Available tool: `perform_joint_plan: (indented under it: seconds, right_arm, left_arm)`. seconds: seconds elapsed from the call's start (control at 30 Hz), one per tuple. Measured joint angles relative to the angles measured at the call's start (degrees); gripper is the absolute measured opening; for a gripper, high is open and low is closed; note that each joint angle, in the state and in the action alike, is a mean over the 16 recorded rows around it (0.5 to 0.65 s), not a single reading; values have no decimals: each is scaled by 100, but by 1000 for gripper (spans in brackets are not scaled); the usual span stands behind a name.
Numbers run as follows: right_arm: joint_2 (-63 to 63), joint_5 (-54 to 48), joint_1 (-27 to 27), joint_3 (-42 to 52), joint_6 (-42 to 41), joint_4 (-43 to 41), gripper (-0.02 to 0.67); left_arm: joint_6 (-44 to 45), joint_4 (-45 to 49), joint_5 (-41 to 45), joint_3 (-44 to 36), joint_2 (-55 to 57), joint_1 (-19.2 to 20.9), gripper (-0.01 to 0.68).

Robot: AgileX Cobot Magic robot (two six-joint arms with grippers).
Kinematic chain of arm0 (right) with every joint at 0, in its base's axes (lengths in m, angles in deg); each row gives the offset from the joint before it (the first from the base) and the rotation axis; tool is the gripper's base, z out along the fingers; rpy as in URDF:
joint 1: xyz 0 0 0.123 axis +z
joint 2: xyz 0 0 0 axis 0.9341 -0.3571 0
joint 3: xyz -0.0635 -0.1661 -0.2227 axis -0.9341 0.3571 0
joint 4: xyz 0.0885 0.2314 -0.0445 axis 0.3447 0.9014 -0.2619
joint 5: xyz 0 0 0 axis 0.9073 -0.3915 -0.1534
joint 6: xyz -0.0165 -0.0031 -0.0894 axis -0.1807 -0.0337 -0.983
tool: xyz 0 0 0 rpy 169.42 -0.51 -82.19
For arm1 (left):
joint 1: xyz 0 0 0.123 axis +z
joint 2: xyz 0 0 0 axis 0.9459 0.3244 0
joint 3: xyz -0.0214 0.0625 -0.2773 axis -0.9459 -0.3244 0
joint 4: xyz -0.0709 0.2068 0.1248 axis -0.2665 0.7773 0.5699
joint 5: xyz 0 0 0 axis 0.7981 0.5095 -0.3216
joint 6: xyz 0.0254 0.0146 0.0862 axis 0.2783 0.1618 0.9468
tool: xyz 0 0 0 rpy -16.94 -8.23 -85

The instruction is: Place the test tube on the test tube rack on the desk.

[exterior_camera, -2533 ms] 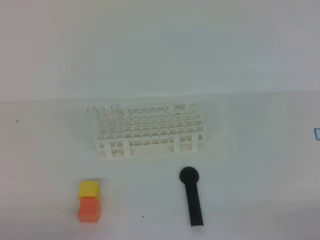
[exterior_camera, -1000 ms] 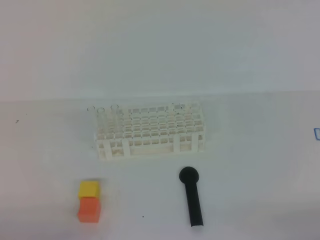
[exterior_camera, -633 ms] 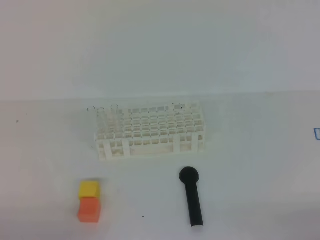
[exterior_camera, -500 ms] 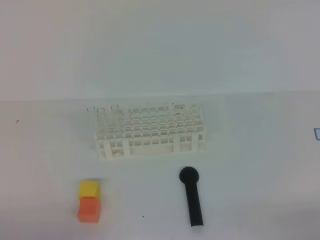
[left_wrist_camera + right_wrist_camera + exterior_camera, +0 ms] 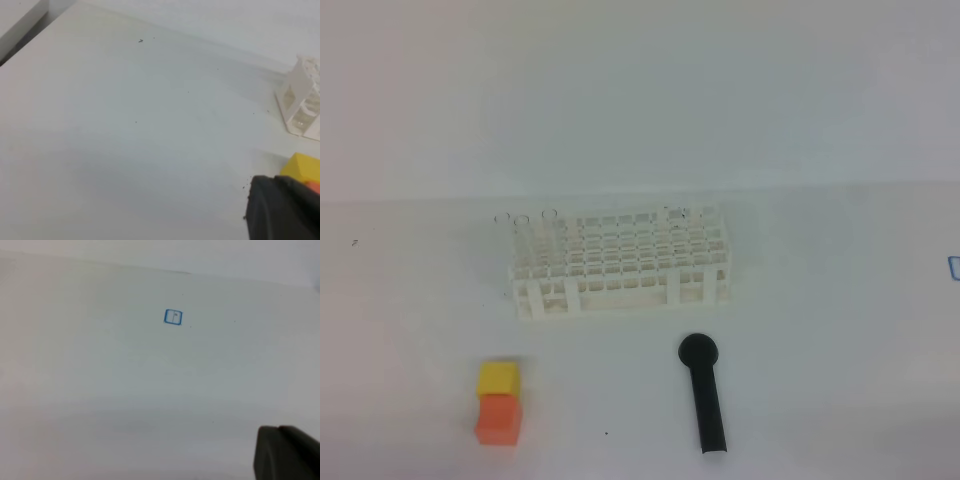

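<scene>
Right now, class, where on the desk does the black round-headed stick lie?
In the exterior high view the black round-headed stick lies near the front edge, right of centre, just in front of the test tube rack and well right of the yellow and orange blocks.

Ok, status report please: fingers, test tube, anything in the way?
Both fingers shut, empty. Clear tubes stand in test tube rack. Black stick lies before rack.

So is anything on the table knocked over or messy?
Nothing looks spilled or broken. The test tube rack stands level on the desk, with clear tubes upright at its left end. The black stick lies flat in front of it, and a yellow block sits tidily against an orange block.
</scene>
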Motion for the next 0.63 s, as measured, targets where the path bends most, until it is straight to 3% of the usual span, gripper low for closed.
perform_joint_plan:
  seconds: [0.63]
  right_arm:
    - [0,0,0,0,0,0,-1]
  left_arm:
    - [-2,2,-36,-93,-7,-1,-1]
